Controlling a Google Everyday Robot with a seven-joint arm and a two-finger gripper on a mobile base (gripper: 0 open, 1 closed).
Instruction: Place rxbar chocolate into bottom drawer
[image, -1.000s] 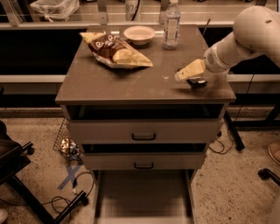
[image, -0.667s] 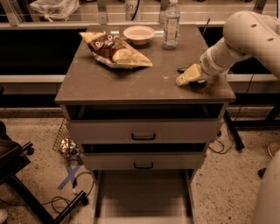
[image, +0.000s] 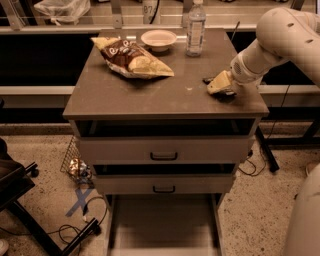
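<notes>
The rxbar chocolate (image: 209, 79) is seen only as a small dark sliver on the cabinet top (image: 150, 97), right of the frame's centre and near the top's right edge. It is mostly covered by the gripper (image: 220, 85), which is set down over it from the right, the pale wrist and arm being carried off toward the upper right corner of the frame. The bar is touched or very nearly touched by the gripper, but whether it is clasped cannot be told, and how wide the gripper stands cannot be told either. Further left on the same top, well apart from the bar, a brown-and-yellow chip bag (image: 132, 60) is laid flat. Behind it a pale bowl (image: 158, 39) is placed, and just beside that, toward the back edge, a clear water bottle (image: 195, 27) is stood upright. Below the top, two closed drawers with black handles are stacked: the upper drawer (image: 162, 150) and the middle drawer (image: 162, 186). At the bottom centre of the frame the bottom drawer (image: 162, 225) is pulled out, its pale flat floor exposed, far below the bar and the gripper. On the speckled floor at lower left, a blue tape cross (image: 80, 200) and loose cables are seen.
</notes>
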